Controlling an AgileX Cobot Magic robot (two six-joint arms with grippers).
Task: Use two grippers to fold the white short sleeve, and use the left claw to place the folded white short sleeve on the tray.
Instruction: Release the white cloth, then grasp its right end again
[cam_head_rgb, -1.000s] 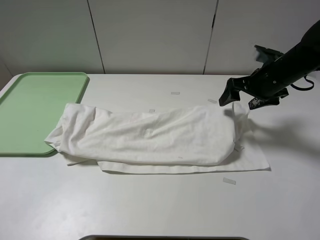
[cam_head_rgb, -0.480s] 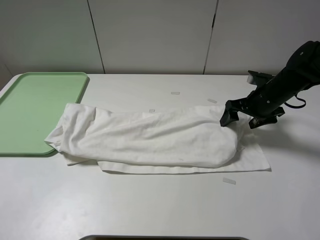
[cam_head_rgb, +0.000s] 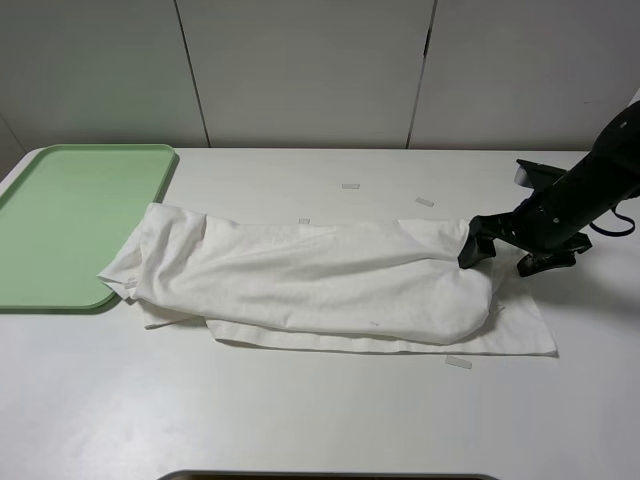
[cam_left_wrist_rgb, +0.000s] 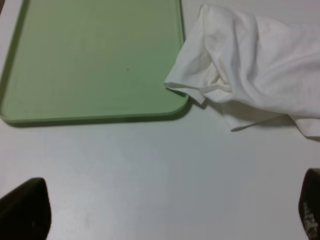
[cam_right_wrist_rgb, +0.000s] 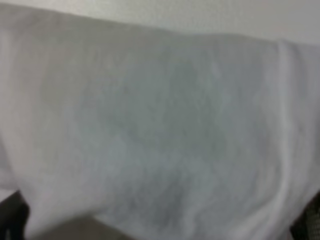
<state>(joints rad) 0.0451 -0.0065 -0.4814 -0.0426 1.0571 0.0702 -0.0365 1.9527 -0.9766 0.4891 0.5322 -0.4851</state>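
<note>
I am seeing the white short sleeve (cam_head_rgb: 310, 280) lying stretched across the white table (cam_head_rgb: 300, 420), its left end lapping the rim of the green tray (cam_head_rgb: 60, 220). The right gripper (cam_head_rgb: 510, 255) is sitting at the shirt's right end, jaws spread. The left gripper (cam_left_wrist_rgb: 167, 210) is hovering over bare tabletop beside the tray, jaws wide apart. Small tape strips (cam_head_rgb: 459, 362) are dotting the surface, and a pale panelled wall (cam_head_rgb: 300, 70) is closing off the back.

table (cam_head_rgb: 300, 420): white | tape strips (cam_head_rgb: 458, 362): small, pale | wall (cam_head_rgb: 300, 70): panelled
</note>
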